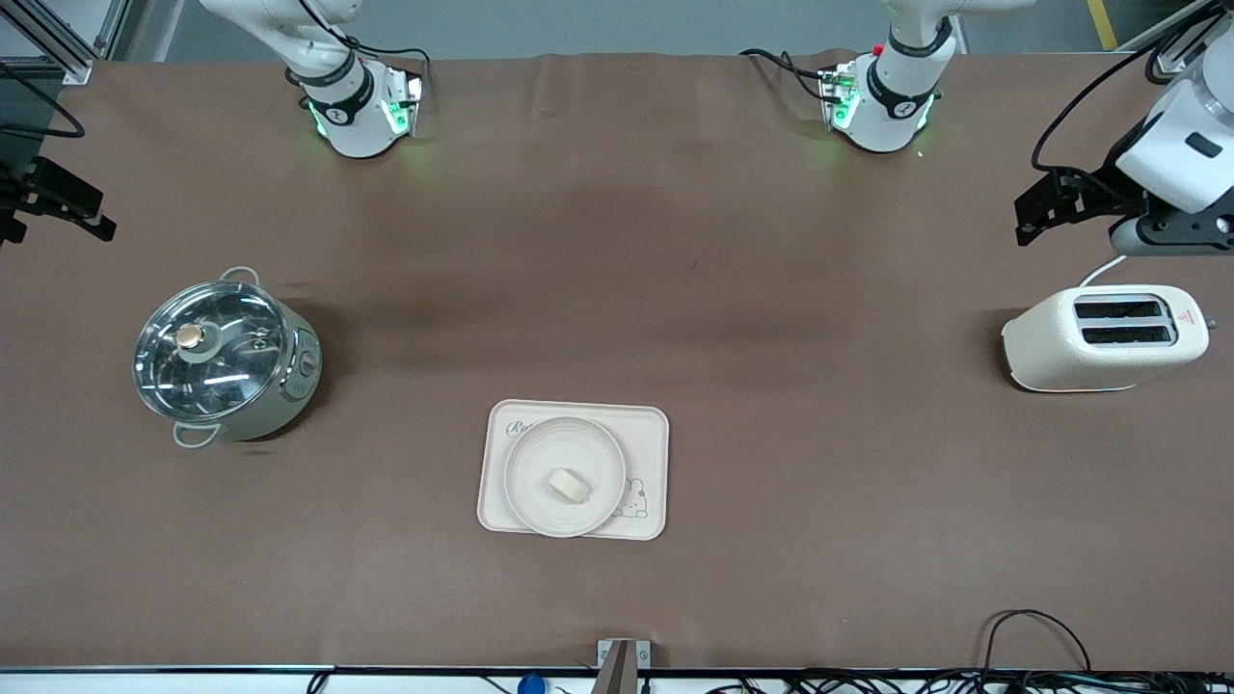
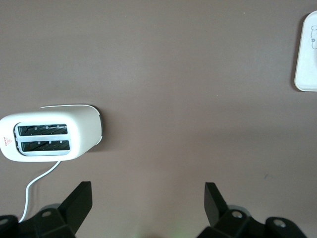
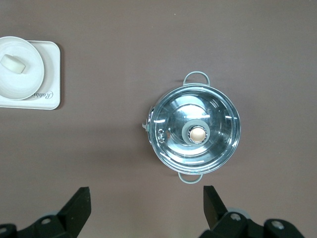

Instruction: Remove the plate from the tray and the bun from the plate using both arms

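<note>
The round cream plate rests on the rectangular tray, in the part of the table nearer the front camera. The small pale bun lies in the middle of the plate. The right wrist view also shows the plate, the bun and the tray. My left gripper hangs open and empty over the left arm's end of the table, close to the toaster; its fingers stand wide apart. My right gripper hangs open and empty over the right arm's end, by the pot.
A cream toaster with a white cord stands at the left arm's end. A pale grey-green pot with a glass lid stands at the right arm's end. Brown cloth covers the table between them. Cables run along the table's edge nearest the front camera.
</note>
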Robot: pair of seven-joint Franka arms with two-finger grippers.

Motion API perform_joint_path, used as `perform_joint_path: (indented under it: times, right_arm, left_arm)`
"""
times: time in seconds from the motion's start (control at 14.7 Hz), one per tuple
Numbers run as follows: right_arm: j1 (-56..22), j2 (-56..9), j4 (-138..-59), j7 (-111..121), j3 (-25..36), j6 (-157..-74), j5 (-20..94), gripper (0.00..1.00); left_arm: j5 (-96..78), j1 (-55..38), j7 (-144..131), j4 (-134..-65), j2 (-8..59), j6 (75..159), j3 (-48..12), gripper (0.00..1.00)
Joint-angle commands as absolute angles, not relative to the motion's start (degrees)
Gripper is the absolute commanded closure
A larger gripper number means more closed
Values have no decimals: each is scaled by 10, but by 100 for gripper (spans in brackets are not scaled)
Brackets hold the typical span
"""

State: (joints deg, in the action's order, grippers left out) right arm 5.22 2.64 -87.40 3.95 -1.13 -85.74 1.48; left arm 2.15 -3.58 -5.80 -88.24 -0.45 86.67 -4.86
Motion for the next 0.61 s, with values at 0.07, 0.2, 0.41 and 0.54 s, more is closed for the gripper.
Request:
perform_joint_path:
  times: [0.07, 0.2, 0.41, 0.54]
  right_arm:
    - [54, 33, -875, 42, -14, -861, 18, 0]
    - [53, 28, -873, 48, -14, -868, 20, 0]
    - [29, -23, -878, 39, -14, -910, 62, 0]
    - [26, -53, -878, 26, -12, -925, 133, 0]
  left_arm:
    - [10, -38, -56, -866, 16, 876, -47, 0]
    - [10, -40, -60, -865, 20, 880, -47, 0]
    - [11, -46, -62, -860, 20, 880, -50, 0]
    - [11, -45, -61, -860, 21, 881, -50, 0]
